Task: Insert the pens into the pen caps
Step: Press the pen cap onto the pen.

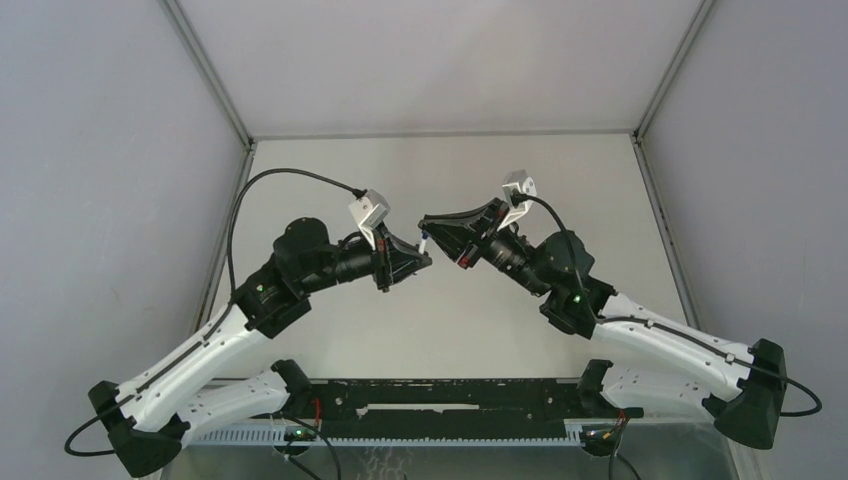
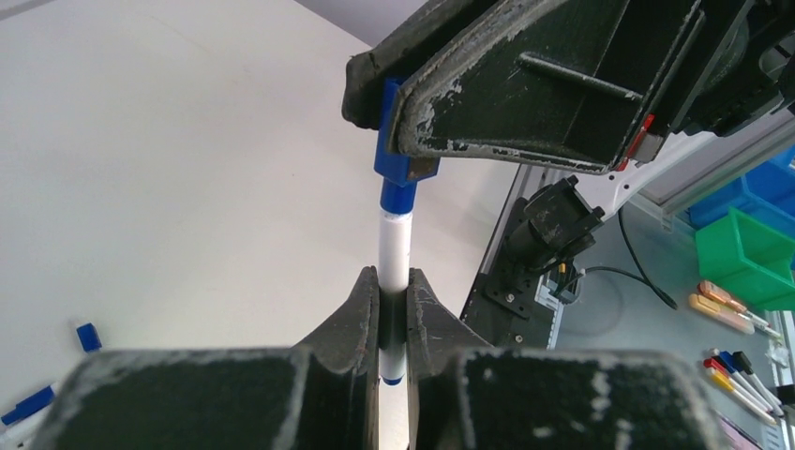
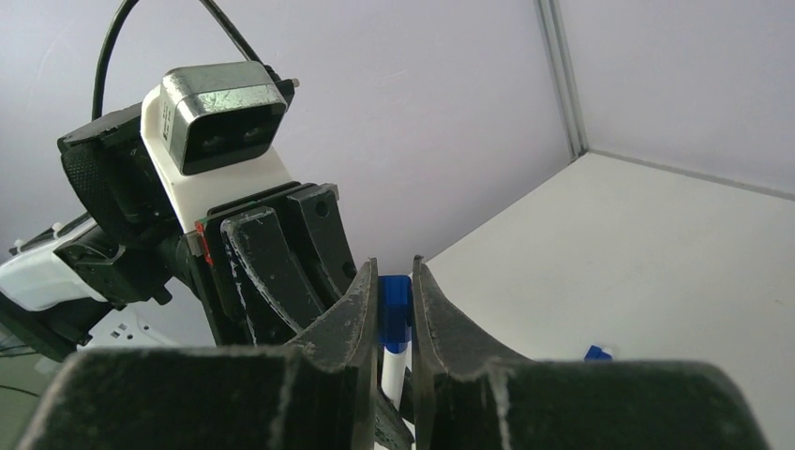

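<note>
The two arms meet tip to tip in the middle of the top view, raised above the white desk [image 1: 560, 190].

The left claw [image 2: 392, 281] sits at the bottom centre of its wrist view. It is closed narrow on a white pen [image 2: 395, 246], and both fingers press the barrel from either side. The pen stands upright in the frame and runs from between the fingers towards the upper centre.

There the right claw [image 3: 395, 277] grips a dark blue cap [image 2: 397, 165], pinched tight between its two scuffed fingers. The pen's blue neck goes up into the cap's open end. A short stretch of that neck shows between the white barrel and the cap, so the cap is not seated against the barrel. In the right wrist view the cap sits low in the centre, with the white barrel just below it.

On the desk at the lower left of the left wrist view lies a loose cap [image 2: 89, 336], and nearby a second pen [image 2: 24, 409] with a blue end is cut off by the frame edge. Off the desk at the right edge stand a green bin [image 2: 741, 253] and some coloured markers [image 2: 736, 370].
</note>
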